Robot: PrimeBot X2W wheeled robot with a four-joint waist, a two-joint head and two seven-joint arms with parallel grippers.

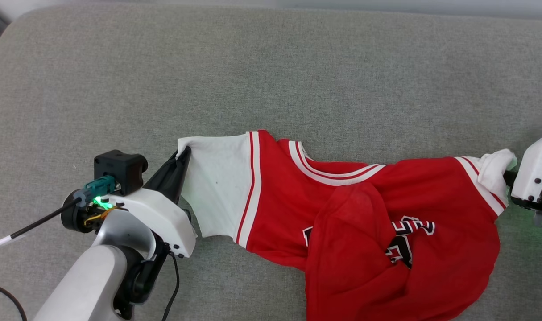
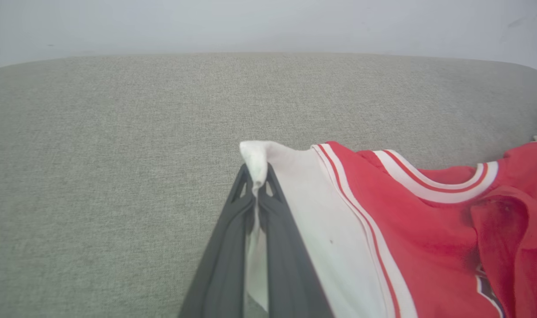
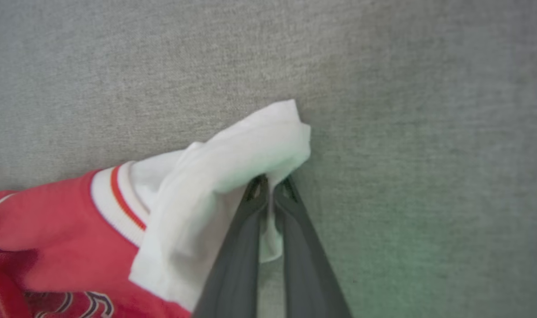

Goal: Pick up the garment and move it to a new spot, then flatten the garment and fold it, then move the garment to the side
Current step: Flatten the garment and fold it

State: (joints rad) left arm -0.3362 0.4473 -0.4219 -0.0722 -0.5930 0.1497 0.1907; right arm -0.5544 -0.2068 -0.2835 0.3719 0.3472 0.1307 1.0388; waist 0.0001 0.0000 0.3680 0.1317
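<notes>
Both grippers are pinched onto cloth: the left gripper (image 2: 256, 176) is clamped on one white sleeve's edge, the right gripper (image 3: 270, 183) on the bunched end of the other. Between them the garment (image 1: 364, 214) lies front-up across the grey cushion (image 1: 297, 67), its red body rumpled, a flap turned over part of the lettering. I'd judge this the flattening step; next calls for drawing the sleeves apart evenly so neither slips free.

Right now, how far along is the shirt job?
Done: both sleeves gripped, left gripper and right gripper shut on the red jersey T-shirt with white sleeves. In hand: flattening on the grey fabric cushion. Left: red body bunched over the lettering; no fold, no move aside.
</notes>
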